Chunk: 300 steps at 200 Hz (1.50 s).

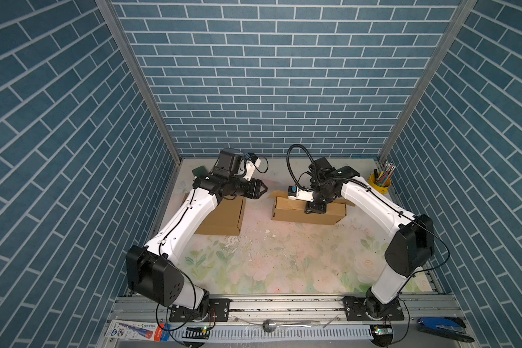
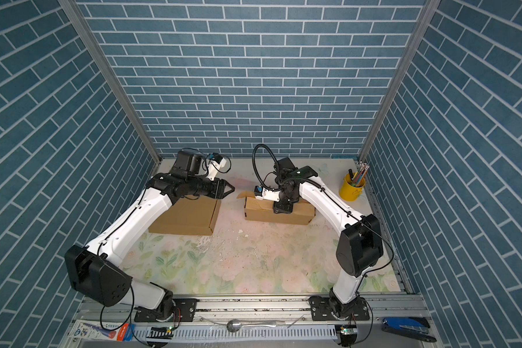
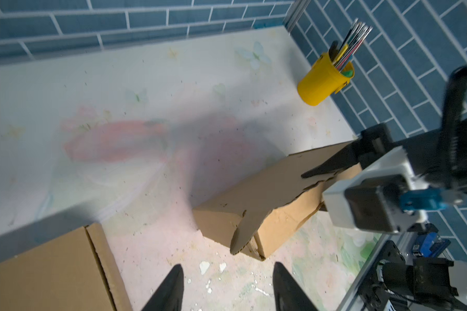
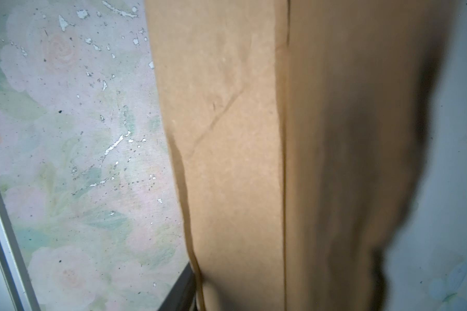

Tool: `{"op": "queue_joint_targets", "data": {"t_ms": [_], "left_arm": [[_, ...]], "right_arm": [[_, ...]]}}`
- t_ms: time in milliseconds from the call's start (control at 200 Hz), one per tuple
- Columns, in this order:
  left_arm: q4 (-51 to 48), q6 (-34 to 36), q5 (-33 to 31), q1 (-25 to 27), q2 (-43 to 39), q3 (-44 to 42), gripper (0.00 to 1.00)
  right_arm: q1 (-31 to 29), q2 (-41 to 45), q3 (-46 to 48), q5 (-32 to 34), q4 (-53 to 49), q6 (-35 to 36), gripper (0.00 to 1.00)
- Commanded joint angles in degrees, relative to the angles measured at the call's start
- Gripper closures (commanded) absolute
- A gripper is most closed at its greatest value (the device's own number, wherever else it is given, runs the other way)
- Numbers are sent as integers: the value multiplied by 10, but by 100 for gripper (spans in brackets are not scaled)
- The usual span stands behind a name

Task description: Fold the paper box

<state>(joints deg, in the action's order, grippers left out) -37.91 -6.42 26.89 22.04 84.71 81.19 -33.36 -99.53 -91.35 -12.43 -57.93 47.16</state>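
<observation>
While its two fingers stand apart with nothing between them, the left end effector hangs in the air, tips aimed at the paper box. Just beyond those tips in the left wrist view lies the box's near end, where a loose end flap sticks out and droops over the corner, not yet tucked.

The right end effector points straight down onto the top of the same box, about midway along it. One dark finger lies on the top panel, and that end effector stands at least partly open, but I cannot tell how wide or whether it pinches anything.

The box sits on the tabletop right of centre, toward the back, with its long axis running across both top views. Its untucked end faces the left arm, so that arm is judged the nearer one for closing the flap while the right presses the lid down.

A second cardboard box lies under the left arm, apart from the first.
</observation>
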Motion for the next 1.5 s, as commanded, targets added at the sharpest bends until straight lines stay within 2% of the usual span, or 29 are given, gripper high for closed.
{"op": "queue_joint_targets", "data": {"t_ms": [0, 170, 410, 575, 785, 880, 1030, 1275, 1495], "left_arm": [[0, 3, 9, 4, 3, -12, 45], [-30, 36, 1, 16, 33, 6, 46], [-56, 59, 0, 25, 74, 45, 60], [-68, 73, 0, 31, 100, 66, 62], [-79, 85, 1, 36, 125, 83, 75], [-83, 84, 6, 39, 131, 91, 85], [-82, 64, 22, 39, 132, 93, 98], [-52, -20, 47, 40, 137, 79, 99], [-2, -88, 39, 41, 125, 41, 99]], "right_arm": [[-1, -28, -10, -46, -60, -55, 66], [-1, -44, -24, -42, -65, -48, 65], [-2, -50, -31, -41, -65, -47, 65], [-1, -50, -31, -40, -63, -46, 65], [-1, -52, -33, -40, -62, -48, 65], [-1, -54, -35, -37, -61, -49, 64], [-1, -56, -35, -31, -59, -50, 61], [-1, -65, -41, -30, -60, -51, 61], [-1, -66, -42, -29, -61, -51, 61]]}}
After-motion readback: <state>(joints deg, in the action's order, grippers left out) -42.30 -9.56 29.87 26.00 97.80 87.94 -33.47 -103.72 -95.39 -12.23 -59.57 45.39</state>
